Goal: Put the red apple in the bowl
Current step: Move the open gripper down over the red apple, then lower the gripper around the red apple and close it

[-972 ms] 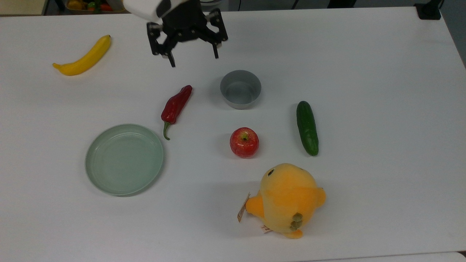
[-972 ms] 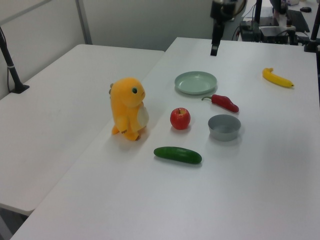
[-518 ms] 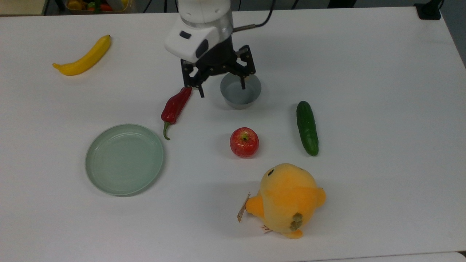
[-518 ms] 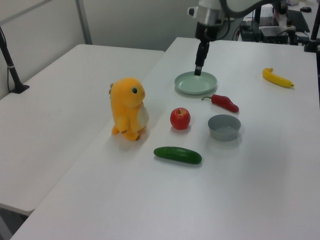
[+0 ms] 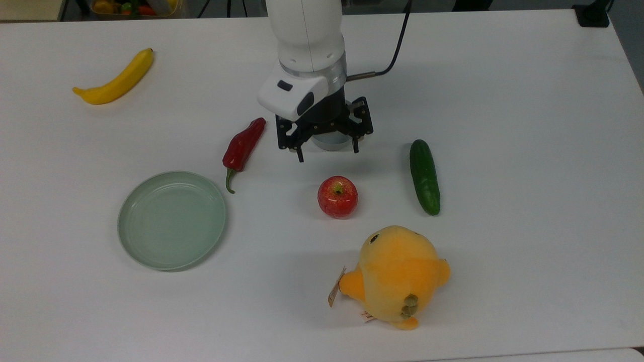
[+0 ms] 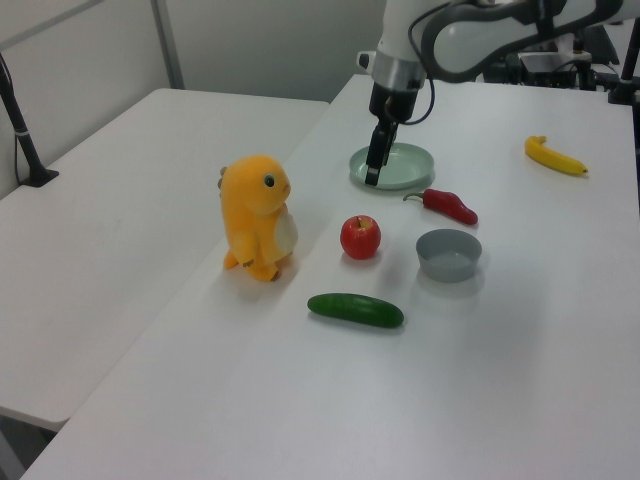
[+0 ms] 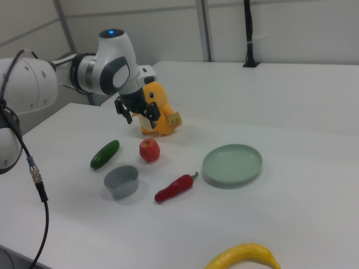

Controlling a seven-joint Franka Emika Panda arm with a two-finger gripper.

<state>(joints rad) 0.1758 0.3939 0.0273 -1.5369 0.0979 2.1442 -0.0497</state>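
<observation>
White tabletop (image 5: 503, 125): apple (image 5: 337, 196) sits upright, stem dimple up, between bowl (image 6: 449, 254) and plush (image 5: 397, 275). Gripper (image 5: 327, 151) hangs above the table near the bowl, fingers apart, empty.

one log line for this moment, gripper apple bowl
phase: approach | gripper: open, empty, above table | red apple: on table, untouched | bowl: empty | task: not done
</observation>
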